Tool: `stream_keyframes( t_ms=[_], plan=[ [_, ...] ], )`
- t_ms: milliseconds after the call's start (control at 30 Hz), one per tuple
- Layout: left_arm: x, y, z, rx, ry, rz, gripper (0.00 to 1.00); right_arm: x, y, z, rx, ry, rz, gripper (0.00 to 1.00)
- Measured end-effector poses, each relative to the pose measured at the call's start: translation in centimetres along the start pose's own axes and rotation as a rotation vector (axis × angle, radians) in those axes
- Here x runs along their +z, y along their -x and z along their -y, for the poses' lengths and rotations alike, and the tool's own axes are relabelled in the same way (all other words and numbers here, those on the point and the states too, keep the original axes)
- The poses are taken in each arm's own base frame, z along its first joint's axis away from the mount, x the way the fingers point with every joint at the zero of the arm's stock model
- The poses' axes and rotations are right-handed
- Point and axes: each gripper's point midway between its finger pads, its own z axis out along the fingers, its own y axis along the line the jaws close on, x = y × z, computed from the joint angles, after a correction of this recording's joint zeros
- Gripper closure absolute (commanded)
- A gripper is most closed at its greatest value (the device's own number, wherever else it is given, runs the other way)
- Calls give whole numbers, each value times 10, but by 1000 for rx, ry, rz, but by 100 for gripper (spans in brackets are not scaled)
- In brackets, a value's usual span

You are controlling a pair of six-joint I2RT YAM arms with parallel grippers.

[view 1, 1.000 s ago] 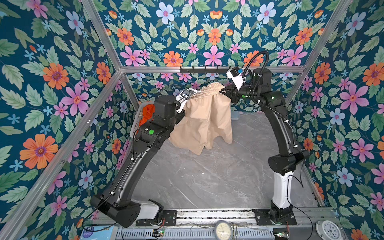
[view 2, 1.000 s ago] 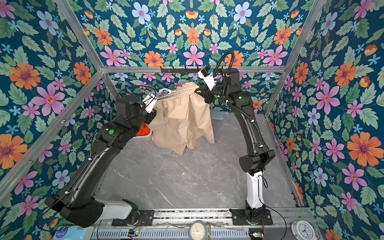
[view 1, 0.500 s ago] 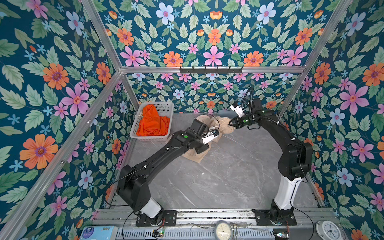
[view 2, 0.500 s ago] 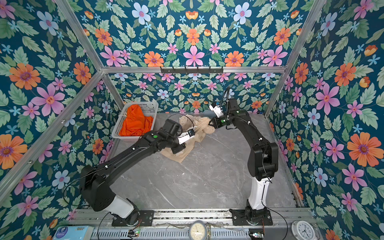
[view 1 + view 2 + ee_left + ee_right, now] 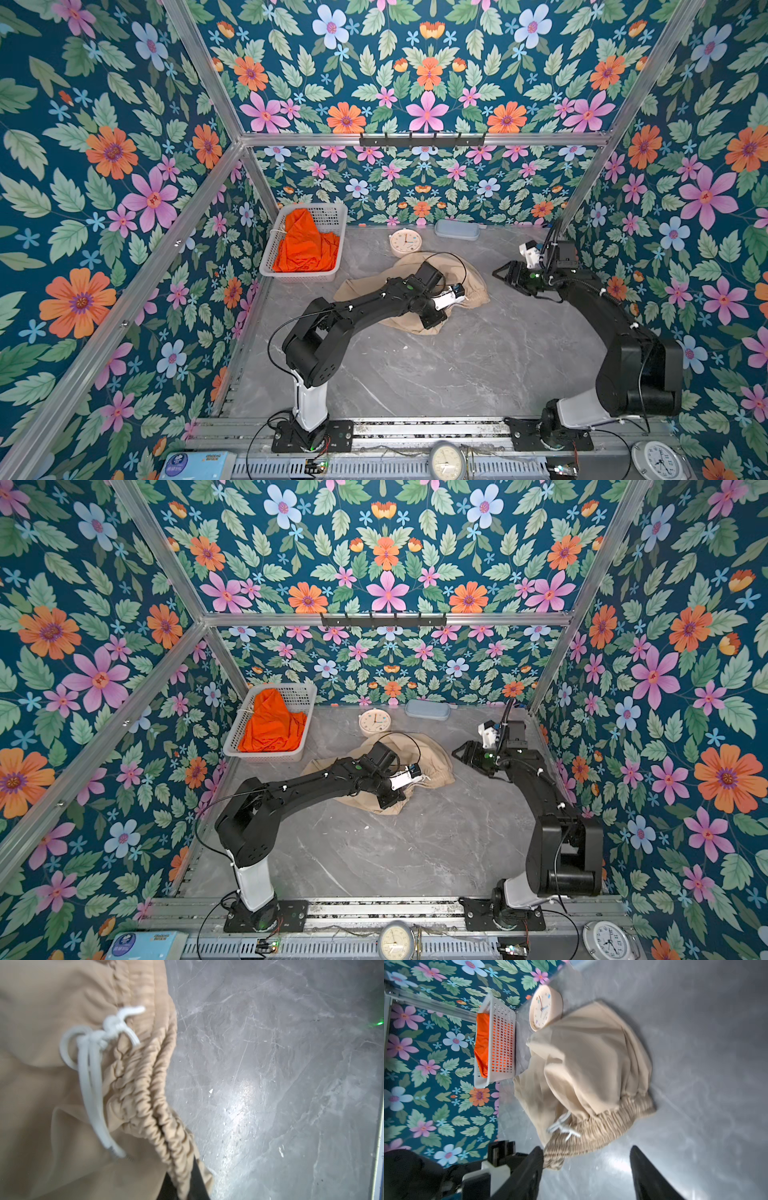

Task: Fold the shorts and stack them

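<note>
The beige shorts (image 5: 405,266) (image 5: 436,762) lie crumpled on the grey table, behind its middle. Their gathered waistband and white drawstring (image 5: 91,1074) (image 5: 562,1126) face the right arm. My left gripper (image 5: 440,320) (image 5: 395,802) (image 5: 182,1188) is shut on one end of the waistband, low over the table. My right gripper (image 5: 498,275) (image 5: 456,752) (image 5: 586,1149) stands open just right of the waistband's other end, with nothing between its fingers. The orange shorts (image 5: 303,249) (image 5: 272,725) (image 5: 481,1043) lie bunched in a white basket (image 5: 299,276) (image 5: 266,755) at the back left.
A round cream clock (image 5: 405,242) (image 5: 375,721) (image 5: 544,1009) lies just behind the beige shorts. A blue-grey case (image 5: 457,229) sits against the back wall. Two more clocks (image 5: 446,461) (image 5: 660,459) and a blue box (image 5: 195,467) lie along the front rail.
Both arms came down from holding the beige shorts up high by the waistband. The shorts now lie on the table. The right gripper opened, let go and drew back to the right.
</note>
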Motion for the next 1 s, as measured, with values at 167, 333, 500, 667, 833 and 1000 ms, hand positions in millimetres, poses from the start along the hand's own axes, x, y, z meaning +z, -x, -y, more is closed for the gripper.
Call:
stream_keyframes(
  t_ms=[167,333,500,667,833,1000],
  plan=[
    [8,-3,7,0,-30,-8,96,12,-49,21,315,45,-35,33],
    [14,-7,11,-4,-43,-31,96,28,-64,20,527,100,-31,30],
    [15,-6,13,-18,-45,-30,96,48,-62,27,665,127,-19,27],
    [15,-4,14,-27,-46,-21,96,66,-57,32,729,125,-5,27],
    [14,0,17,-32,-51,-13,95,78,-44,41,745,117,38,28],
    [11,4,26,-4,-67,-7,95,95,-21,51,725,108,91,29]
  ],
)
